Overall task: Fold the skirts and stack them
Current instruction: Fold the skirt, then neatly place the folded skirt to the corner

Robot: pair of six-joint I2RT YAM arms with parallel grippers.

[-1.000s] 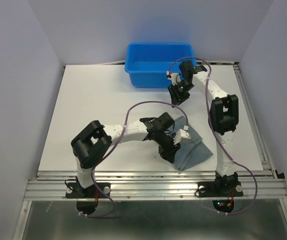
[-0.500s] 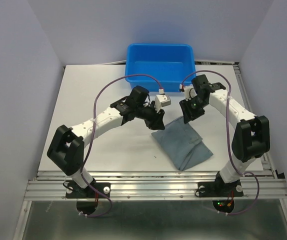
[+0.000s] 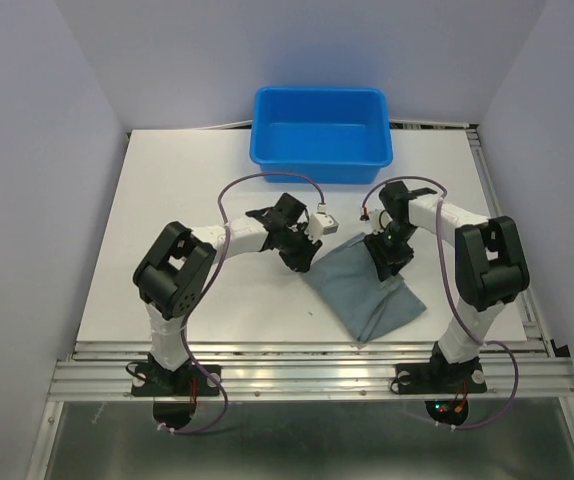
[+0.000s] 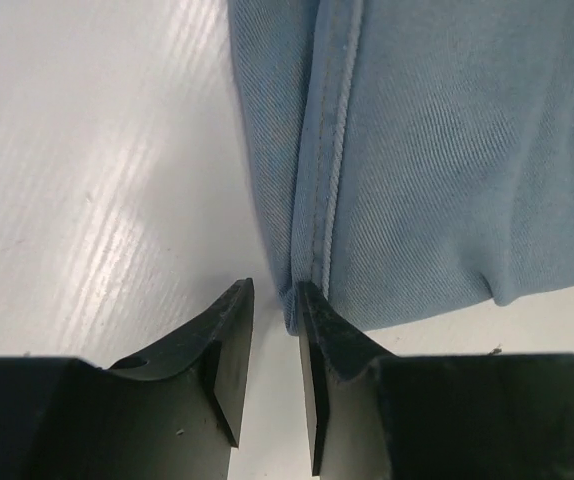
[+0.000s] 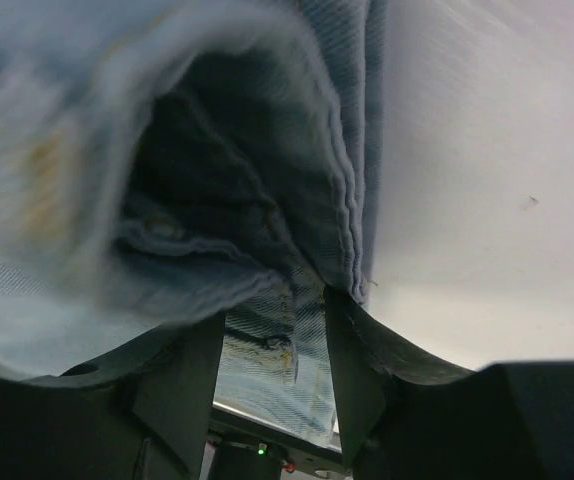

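Top external view: one folded skirt lies flat on the white counter, toward 5 o'clock from the counter's middle. The blue tub stands well apart at the 12 o'clock edge. The left fingers sit at the skirt's 10 o'clock corner and the right fingers at its 1 o'clock edge.

In the left wrist view, the left fingers are set narrow, with bare counter and the skirt's corner showing in the slit between them. The stitched corner of the skirt touches the tip of the finger on the 3 o'clock side and pokes a little into the gap.

In the right wrist view, the right fingers are open over a bunched fold of the skirt, whose cloth fills the space between them and rises blurred toward the lens.
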